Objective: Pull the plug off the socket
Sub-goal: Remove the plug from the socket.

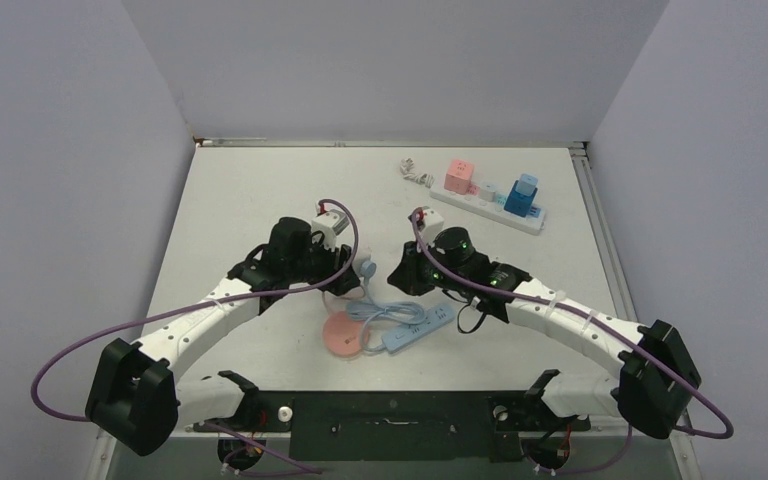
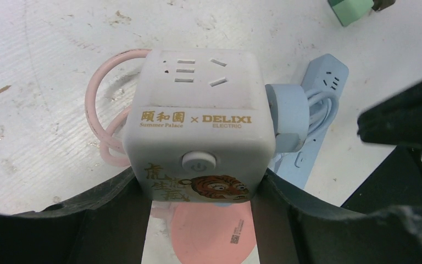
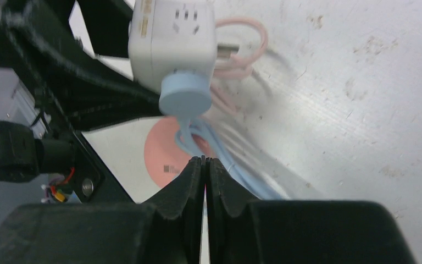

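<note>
Left gripper clamps the cube mid-frame; right gripper, closed and empty, should open, seize the plug and pull straight.

The left hand grips the white cube socket, blue plug in its side.

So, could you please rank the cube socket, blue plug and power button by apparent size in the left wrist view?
Largest: white cube socket.
Then: blue plug, seen edge-on.
Smallest: power button.
All sit together, so nearness doesn't skew it.
</note>
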You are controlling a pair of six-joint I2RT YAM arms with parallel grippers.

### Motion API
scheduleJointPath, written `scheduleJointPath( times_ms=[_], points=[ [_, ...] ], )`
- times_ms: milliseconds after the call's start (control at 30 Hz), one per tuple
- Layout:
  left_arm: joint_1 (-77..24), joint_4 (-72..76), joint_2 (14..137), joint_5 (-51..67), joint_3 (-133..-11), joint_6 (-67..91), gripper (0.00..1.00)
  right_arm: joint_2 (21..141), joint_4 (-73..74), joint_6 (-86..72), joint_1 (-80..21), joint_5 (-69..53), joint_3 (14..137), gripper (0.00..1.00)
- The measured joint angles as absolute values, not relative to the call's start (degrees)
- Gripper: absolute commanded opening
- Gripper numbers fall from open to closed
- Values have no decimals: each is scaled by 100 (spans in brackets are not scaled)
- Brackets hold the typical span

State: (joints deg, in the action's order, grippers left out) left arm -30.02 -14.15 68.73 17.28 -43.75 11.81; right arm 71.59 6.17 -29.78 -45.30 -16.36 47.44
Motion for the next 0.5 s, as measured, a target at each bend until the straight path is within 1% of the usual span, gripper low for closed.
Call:
scheduleJointPath(
  times_ms=[67, 100, 167, 267, 300, 400, 500],
  points=[
    [-2982, -1404, 6871, 1640, -4375, 1181, 0, 7161, 751, -2985, -4781, -1474, 4744, 7],
    [-2982, -1393, 6871, 1638, -4375, 1181, 0, 7164, 788, -2991, -4884, -1437, 4744, 13],
    [-2982, -1391, 6866, 1647, -4375, 1181, 0, 7164, 805, -3041, -4908, -1426, 4744, 32],
    [-2982, -1391, 6849, 1697, -4375, 1170, 0, 7164, 768, -3109, -4613, -1533, 4744, 49],
    [-2985, -1389, 6840, 1730, -4372, 1157, 0, 7166, 731, -3107, -4486, -1623, 4744, 53],
    [-3033, -1372, 6783, 1815, -4364, 1100, 0, 7242, 626, -3107, -4178, -1951, 4762, 63],
    [-3168, -1374, 6705, 1815, -4364, 985, 0, 7516, 628, -3050, -4086, -2272, 4943, 67]
  ],
)
